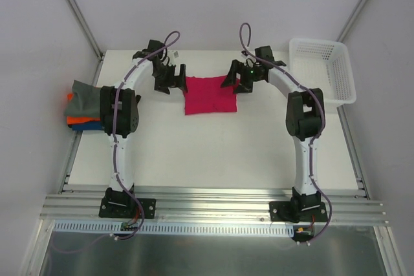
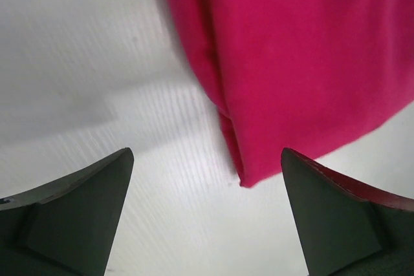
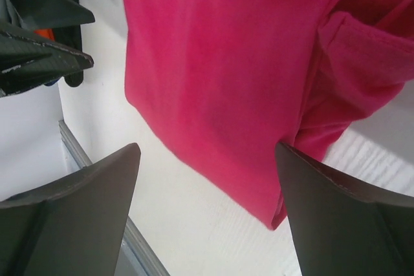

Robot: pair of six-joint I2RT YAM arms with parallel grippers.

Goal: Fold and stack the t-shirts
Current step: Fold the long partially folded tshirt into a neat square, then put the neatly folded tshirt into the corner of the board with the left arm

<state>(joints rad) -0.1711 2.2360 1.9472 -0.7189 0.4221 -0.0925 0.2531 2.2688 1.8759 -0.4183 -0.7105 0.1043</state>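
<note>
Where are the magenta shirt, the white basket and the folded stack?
magenta shirt [image 1: 208,95], top view, middle of the cloth
white basket [image 1: 347,72], top view, right wall
folded stack [image 1: 84,95], top view, grey top shirt

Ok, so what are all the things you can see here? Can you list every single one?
pink-red t-shirt: one, folded, far middle of the table, between the two pincers
stack of shirts: at least three, grey on top, then orange, then blue, left edge of the table
basket: one, white plastic lattice, far right corner
table: one, white
left arm: one, white and black, reaching toward the shirt's left side
right arm: one, white and black, reaching toward the shirt's right side
left pincer: one, dark, open, holding nothing
right pincer: one, dark, open, holding nothing
</note>
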